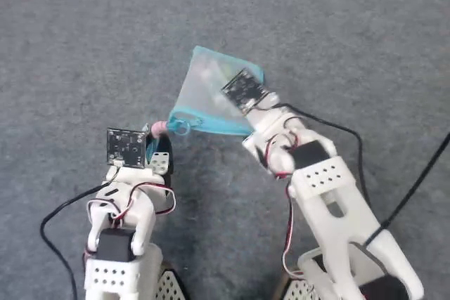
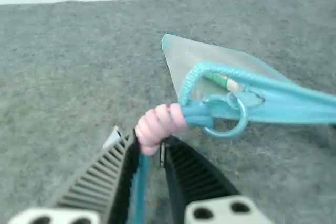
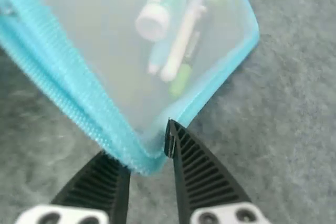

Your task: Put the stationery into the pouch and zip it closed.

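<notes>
- Your grey, felt-like table (image 1: 70,54) lies under both arms.
- The clear pouch (image 1: 204,96), edged in turquoise, is mid-table, held between your two grippers.
- Your right gripper (image 3: 144,156) has its fingers clamped on one corner of the pouch, at an end of the zip.
- Your left gripper (image 2: 148,148) pinches the pink pull tab (image 2: 157,124) at the zip's other end.
- The stationery (image 3: 178,40), several pens, is inside the pouch.
- A turquoise ring (image 2: 228,116) hangs at the slider, just beside the tab.
</notes>
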Tool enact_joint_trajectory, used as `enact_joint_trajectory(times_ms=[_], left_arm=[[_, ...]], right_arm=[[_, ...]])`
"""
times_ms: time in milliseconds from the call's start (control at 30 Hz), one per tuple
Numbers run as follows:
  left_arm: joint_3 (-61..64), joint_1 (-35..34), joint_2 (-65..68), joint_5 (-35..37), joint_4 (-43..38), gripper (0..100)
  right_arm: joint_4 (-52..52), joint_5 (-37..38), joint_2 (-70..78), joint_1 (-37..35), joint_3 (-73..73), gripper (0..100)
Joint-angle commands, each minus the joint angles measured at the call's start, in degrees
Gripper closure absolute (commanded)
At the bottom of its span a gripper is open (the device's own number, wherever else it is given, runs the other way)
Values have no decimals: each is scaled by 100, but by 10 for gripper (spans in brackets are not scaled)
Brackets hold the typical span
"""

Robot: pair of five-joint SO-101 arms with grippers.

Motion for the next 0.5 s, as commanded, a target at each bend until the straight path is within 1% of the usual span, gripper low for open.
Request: enact_joint_trajectory(times_ms=[0,300,467], left_arm=[[-145,-316,-220,35,-26,990],[-136,-352,-220,26,-18,991],[-119,-308,-211,-97,-26,991]], right_arm=[[-22,220,251,980,26,993],[-31,598,268,1930,44,993],[4,712,277,1956,53,993]])
